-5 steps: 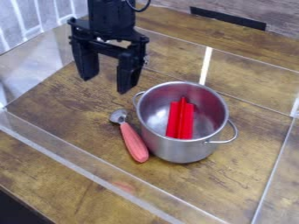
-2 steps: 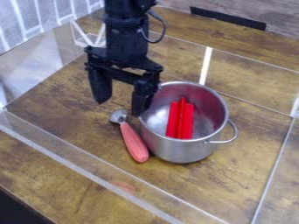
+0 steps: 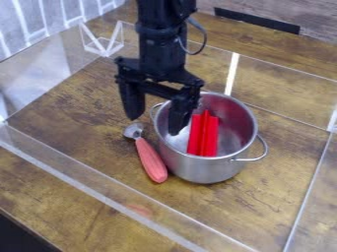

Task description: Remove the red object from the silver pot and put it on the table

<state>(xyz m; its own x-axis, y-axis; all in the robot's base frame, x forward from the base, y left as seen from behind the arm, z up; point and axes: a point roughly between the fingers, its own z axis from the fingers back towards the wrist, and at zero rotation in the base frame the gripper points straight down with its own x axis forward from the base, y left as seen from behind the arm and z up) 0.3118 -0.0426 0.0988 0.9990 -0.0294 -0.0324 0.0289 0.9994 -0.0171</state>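
The silver pot [image 3: 211, 148] stands right of centre on the table [image 3: 79, 177]. Inside it the red object [image 3: 204, 133] leans against the far wall, nearly upright. My black gripper [image 3: 158, 106] hangs pointing down over the pot's left rim, open, with nothing between its fingers. Its left finger [image 3: 132, 101] is outside the pot above the spoon's bowl, and its right finger [image 3: 182, 110] is over the pot's inside, just left of the red object. No contact with the red object shows.
A metal spoon with a salmon handle [image 3: 150, 157] lies on the table against the pot's left side. Clear acrylic walls [image 3: 79, 212] run along the table's edges, and one upright panel [image 3: 235, 71] stands behind the pot.
The gripper has travelled right and toward the camera, sinking slightly, from the bare wood left of the pot to above the pot's left rim. It stayed open. Pot, red object and spoon kept still.
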